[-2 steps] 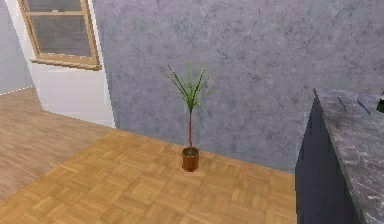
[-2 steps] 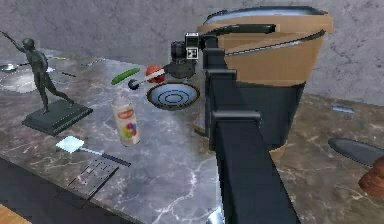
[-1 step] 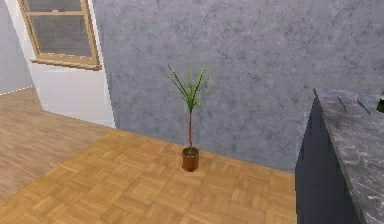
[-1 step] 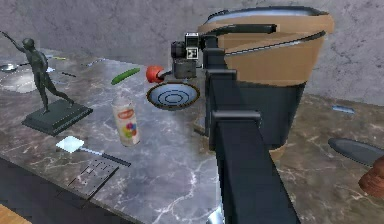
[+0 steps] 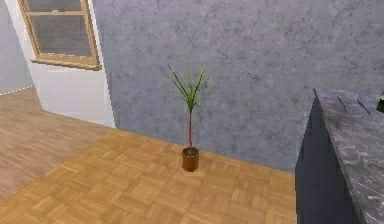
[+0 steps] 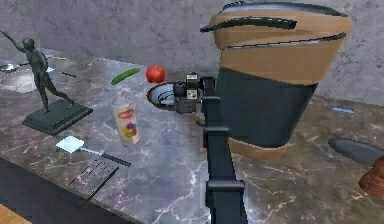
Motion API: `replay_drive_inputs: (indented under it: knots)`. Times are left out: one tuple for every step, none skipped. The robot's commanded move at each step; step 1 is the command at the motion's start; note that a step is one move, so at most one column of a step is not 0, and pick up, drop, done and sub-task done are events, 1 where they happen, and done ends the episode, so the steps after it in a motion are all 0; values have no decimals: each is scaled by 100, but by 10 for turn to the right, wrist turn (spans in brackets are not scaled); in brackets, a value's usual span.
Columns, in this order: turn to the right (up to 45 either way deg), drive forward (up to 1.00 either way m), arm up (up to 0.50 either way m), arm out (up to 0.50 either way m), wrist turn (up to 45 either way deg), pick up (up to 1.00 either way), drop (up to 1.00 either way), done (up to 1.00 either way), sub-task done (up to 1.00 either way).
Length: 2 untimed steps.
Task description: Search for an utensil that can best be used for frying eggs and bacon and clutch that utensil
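Observation:
In the arm side view my arm (image 6: 220, 165) rises from the bottom edge over a marble counter (image 6: 300, 185). My gripper (image 6: 180, 96) sits at its far end, left of the two white squares (image 6: 206, 90). A round pale dish-like thing with a dark rim (image 6: 160, 96) lies on the counter right at the fingers; it may be a pan, but its shape is unclear. I cannot tell whether the gripper holds anything. A dark flat oval thing (image 6: 355, 150) lies on the counter at the right.
A big brown-and-black container (image 6: 280, 80) stands just right of the gripper. A red round fruit (image 6: 155, 73), a green long vegetable (image 6: 126, 76), a white bottle (image 6: 124, 120) and a dark statue (image 6: 45, 85) stand to the left. The forward view has a potted plant (image 5: 189, 120), a window (image 5: 60, 35) and a counter end (image 5: 340, 160).

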Motion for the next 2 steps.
replay_drive_inputs:
  knots:
    - [0, 0, 0, 0, 0, 100, 0, 0, 0]
    - [0, 0, 10, 0, 0, 0, 0, 0, 0]
